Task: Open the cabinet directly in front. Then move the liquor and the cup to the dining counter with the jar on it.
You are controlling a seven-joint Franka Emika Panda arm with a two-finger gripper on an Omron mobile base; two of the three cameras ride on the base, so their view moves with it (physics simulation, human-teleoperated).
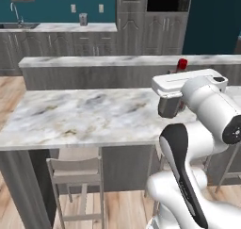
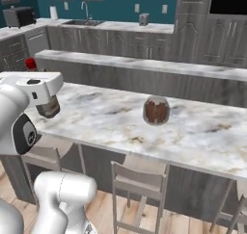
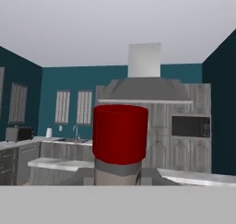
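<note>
White robot arm holds its pincer [image 1: 170,111] over the near edge of the dining counter [image 1: 84,115], closed round the liquor [image 3: 120,142]; the bottle's red cap pokes up behind the hand. The jar [image 2: 156,110], w/ reddish-brown contents, stands on the same counter, well apart to the arm's right. Stools below.

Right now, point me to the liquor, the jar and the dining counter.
liquor [image 3: 120,134]: hand view, on its red cap.
jar [image 2: 156,111]: right base view, on its glass body with the brown contents.
dining counter [image 1: 84,112]: left base view, on the bare marbled top.
</note>
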